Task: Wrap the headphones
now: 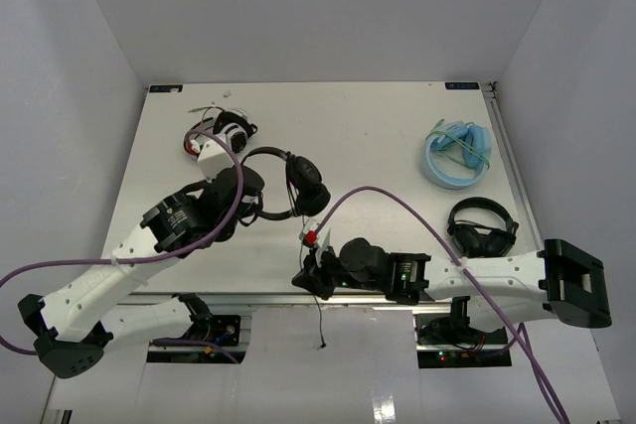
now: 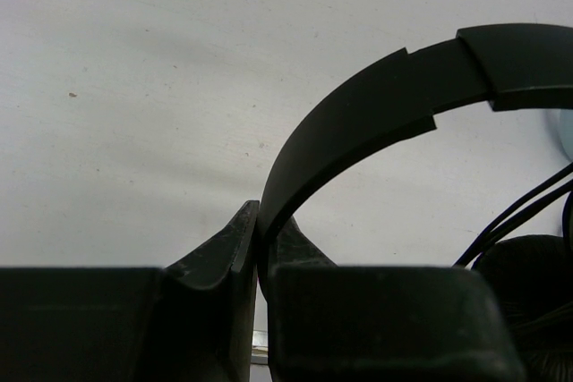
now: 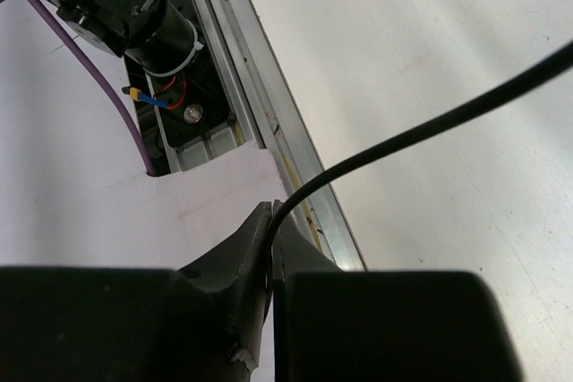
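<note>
At left: left gripper (image 2: 258,221) clamped on headband (image 2: 376,105) of headphones (image 1: 293,186), which are held left of centre above table (image 1: 378,146). At right: right gripper (image 3: 271,219) pinched shut on cable (image 3: 430,123) by near table edge.
Step, judged: both ends secured, winding already under way.
Next: right carries cable round headband while left anchors, with slack kept controlled.
Top view alone shows cable tail (image 1: 320,327) dangling past near edge. Wrist views alone confirm both pinches.

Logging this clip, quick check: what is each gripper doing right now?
Left gripper: closed on the headband.
Right gripper: closed on the cable.
</note>
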You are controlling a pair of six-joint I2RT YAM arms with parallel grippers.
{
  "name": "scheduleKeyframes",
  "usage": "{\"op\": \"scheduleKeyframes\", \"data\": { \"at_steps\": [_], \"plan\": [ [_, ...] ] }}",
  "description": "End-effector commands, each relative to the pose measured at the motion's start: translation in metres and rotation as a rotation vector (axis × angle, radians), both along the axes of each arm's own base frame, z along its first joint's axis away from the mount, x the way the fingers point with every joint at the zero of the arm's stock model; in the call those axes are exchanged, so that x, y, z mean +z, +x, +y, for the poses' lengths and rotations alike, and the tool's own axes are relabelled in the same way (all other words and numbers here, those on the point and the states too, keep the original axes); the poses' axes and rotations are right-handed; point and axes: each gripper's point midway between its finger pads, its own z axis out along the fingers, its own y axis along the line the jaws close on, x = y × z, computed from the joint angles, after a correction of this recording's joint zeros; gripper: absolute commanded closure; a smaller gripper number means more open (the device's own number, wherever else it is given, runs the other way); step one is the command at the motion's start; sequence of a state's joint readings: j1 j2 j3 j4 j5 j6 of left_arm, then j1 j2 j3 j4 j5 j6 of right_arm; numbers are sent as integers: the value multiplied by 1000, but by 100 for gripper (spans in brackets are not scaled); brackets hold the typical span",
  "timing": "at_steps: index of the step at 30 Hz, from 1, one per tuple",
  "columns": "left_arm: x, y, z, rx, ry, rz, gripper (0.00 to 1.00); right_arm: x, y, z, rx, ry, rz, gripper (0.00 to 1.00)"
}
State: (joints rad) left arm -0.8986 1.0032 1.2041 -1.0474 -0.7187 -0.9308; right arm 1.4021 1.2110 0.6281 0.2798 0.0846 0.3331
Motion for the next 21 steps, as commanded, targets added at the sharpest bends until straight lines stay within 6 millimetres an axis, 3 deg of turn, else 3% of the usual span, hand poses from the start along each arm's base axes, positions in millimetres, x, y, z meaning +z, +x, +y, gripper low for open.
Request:
{"op": "scheduleKeyframes", "data": {
  "at_steps": [1,4,9,16,21],
  "plan": [
    [22,3,-1,21,-103,-70,100,4,12,-1,-71,23,-43,92],
    [29,-1,-7,-14,-169,-93,100,-9,24,-8,-140,-5,-59,92],
    [46,-6,-6,-40,-244,-141,100,-26,25,-7,-145,-20,-62,92],
    [64,-16,-13,-108,-342,-170,100,-34,33,-8,-192,-23,-84,92],
    [73,-30,-23,-221,-383,-173,100,-31,51,-14,-273,-31,-147,92]
  ]
}}
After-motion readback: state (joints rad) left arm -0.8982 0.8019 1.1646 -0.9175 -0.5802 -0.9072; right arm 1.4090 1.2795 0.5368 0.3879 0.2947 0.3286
